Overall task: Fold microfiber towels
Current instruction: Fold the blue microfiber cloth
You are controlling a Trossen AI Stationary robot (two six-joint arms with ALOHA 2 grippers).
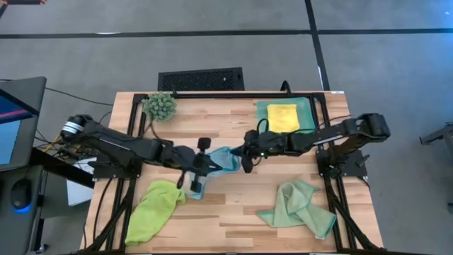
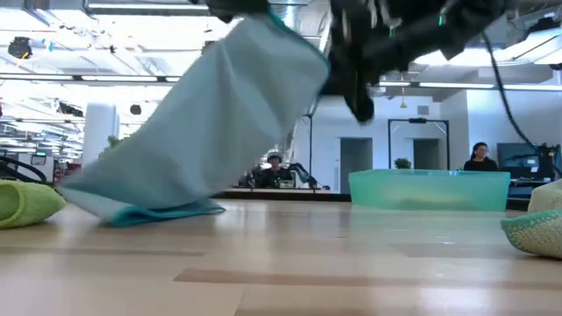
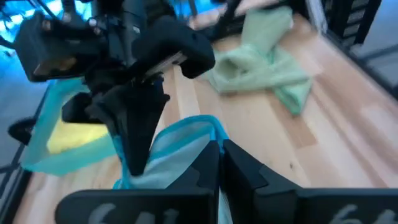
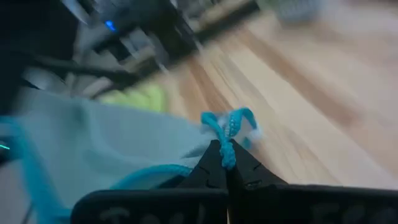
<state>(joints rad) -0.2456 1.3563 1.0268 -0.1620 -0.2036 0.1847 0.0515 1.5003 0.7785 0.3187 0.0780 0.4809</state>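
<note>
Light blue towel (image 1: 221,160) pinched by left pincer (image 1: 200,168), right pincer (image 1: 244,157), both clamped, no writing legible

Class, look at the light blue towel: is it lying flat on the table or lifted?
Lifted. Both grippers, left and right, are shut on the light blue towel; it hangs slanted, its lower end resting on the table.

A teal tray (image 1: 306,113) and spiky plant (image 1: 160,106) sit along the table's (image 1: 233,212) far edge, seemingly.

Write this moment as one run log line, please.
left gripper: shut on light blue microfiber towel | right gripper: shut on same towel | towel: lifted, lower end on table
</note>
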